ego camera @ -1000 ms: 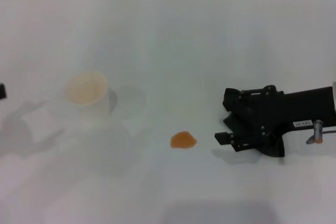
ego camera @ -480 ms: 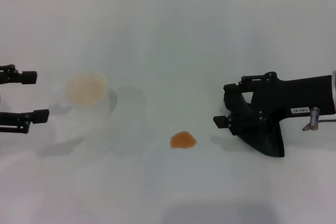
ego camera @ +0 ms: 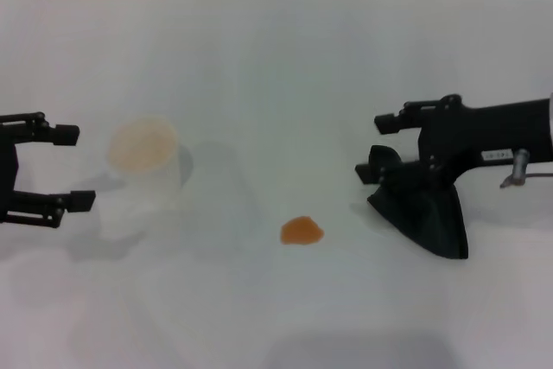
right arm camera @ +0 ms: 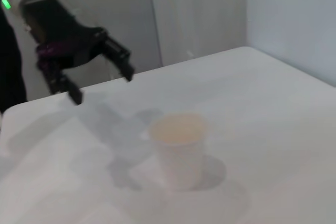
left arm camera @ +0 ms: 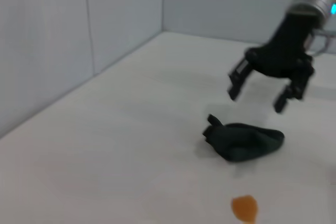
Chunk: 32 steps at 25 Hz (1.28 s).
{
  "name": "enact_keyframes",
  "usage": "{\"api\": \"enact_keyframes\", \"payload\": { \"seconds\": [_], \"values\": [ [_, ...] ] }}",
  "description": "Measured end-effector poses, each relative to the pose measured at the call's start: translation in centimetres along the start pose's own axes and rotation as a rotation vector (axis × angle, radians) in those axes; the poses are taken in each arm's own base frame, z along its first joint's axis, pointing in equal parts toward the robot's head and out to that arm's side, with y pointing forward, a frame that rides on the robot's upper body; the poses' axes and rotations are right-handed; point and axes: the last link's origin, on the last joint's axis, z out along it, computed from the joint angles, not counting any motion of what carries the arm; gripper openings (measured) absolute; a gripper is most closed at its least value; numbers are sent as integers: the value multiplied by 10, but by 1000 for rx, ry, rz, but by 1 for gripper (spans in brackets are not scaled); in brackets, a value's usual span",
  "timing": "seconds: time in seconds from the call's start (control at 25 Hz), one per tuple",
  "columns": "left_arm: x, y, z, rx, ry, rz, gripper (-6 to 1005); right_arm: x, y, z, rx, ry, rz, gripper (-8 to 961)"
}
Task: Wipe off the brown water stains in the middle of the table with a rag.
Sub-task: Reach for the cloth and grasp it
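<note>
Black rag (ego camera: pixel 423 218) lay on the white surface (ego camera: pixel 285 84), right under the right gripper (ego camera: pixel 378 146), its jaws open. Stain (ego camera: pixel 301 231) sat just left of it. Left gripper (ego camera: pixel 71 168) stood open, far off.

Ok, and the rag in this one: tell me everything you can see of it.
The rag is a soft black to dark-green cloth, bunched into a low crumpled mound with irregular folds and one small corner sticking up. It lies on the white table, to the robot's right of the brown water stains and apart from them. The right gripper hangs just above it, fingers open, not gripping it. In the head view the gripper covers the rag's upper part.
</note>
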Motion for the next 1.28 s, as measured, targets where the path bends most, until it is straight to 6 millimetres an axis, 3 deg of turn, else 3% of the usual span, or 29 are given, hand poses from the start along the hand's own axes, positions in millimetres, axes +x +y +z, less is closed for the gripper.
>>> {"api": "enact_keyframes", "payload": {
  "seconds": [0.44,0.76,1.28],
  "values": [
    [6,0,8,-18,5,5,881,2,-24,-3,99,211,80,762],
    [8,-2,8,-11,9,-3,882,1,-20,-9,142,342,162,762],
    [11,-4,11,-11,16,5,881,10,-7,14,135,437,124,759]
  ]
}}
